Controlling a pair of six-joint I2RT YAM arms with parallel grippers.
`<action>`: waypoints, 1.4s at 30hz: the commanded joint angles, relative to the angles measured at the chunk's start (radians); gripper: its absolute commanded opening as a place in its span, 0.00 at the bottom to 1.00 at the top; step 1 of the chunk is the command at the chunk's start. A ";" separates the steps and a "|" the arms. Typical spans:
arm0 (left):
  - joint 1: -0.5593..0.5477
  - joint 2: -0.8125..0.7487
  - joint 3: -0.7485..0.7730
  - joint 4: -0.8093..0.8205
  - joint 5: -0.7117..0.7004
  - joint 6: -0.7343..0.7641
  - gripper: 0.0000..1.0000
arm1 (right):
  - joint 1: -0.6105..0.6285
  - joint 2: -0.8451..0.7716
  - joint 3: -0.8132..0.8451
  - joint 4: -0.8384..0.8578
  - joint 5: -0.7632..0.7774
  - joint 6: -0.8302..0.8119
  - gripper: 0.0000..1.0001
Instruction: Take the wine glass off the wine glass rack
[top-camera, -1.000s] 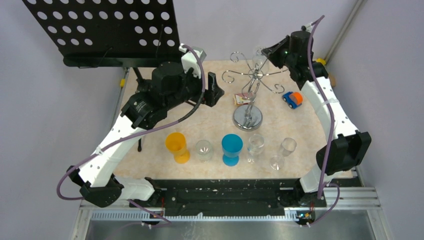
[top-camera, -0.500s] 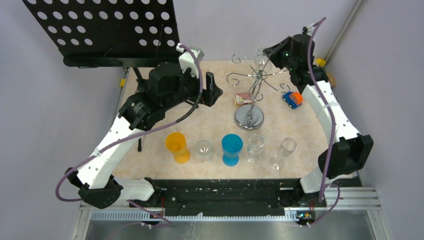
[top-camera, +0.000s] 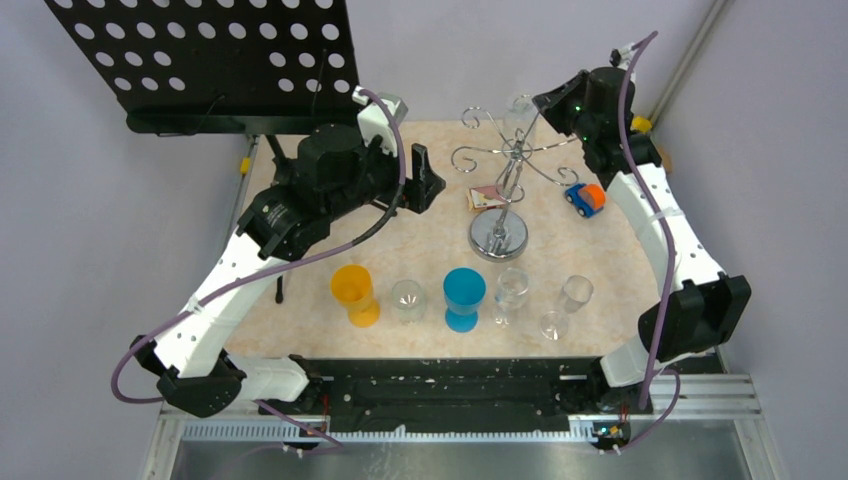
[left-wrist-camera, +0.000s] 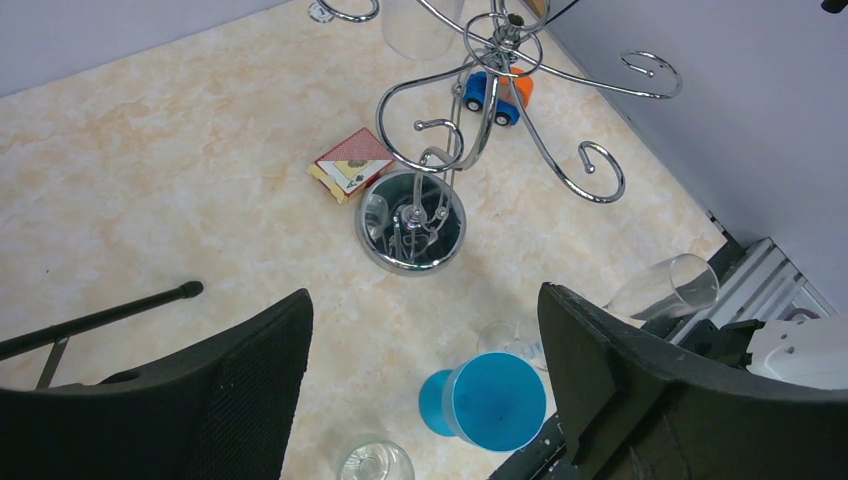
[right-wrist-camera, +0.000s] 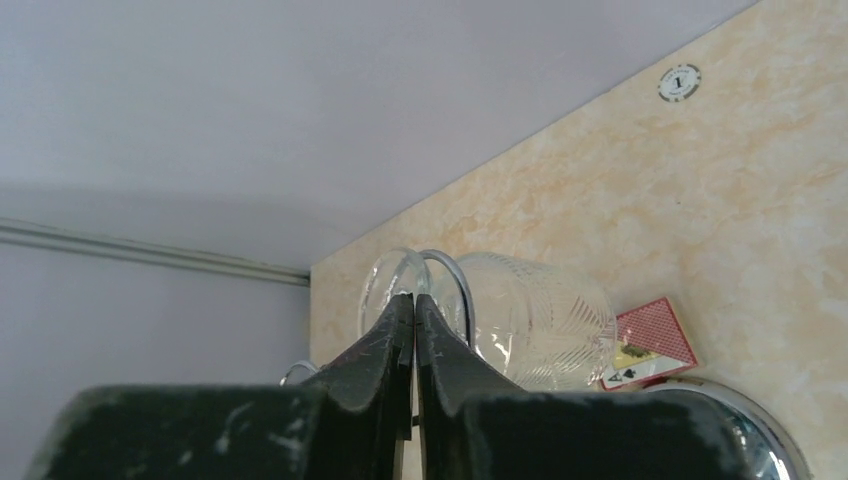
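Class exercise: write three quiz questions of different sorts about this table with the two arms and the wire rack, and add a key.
1. True or false: the left tool is shut.
2. What lies beside the wine glass rack's base? A) red card pack B) spoon C) sponge
3. Fill in: the right tool is shut close to the ___ hanging from the rack.
Key: 1 false, its jaws stand open and empty; 2 A; 3 wine glass.
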 joint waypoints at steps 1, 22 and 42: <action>0.005 -0.016 0.000 0.052 0.034 -0.007 0.86 | -0.008 -0.046 -0.023 0.096 -0.029 0.006 0.01; 0.011 -0.009 0.004 0.057 0.045 -0.005 0.86 | -0.008 -0.072 -0.049 0.023 -0.045 0.071 0.24; 0.015 -0.012 0.005 0.053 0.040 -0.008 0.86 | -0.007 -0.039 -0.124 0.212 -0.018 0.141 0.14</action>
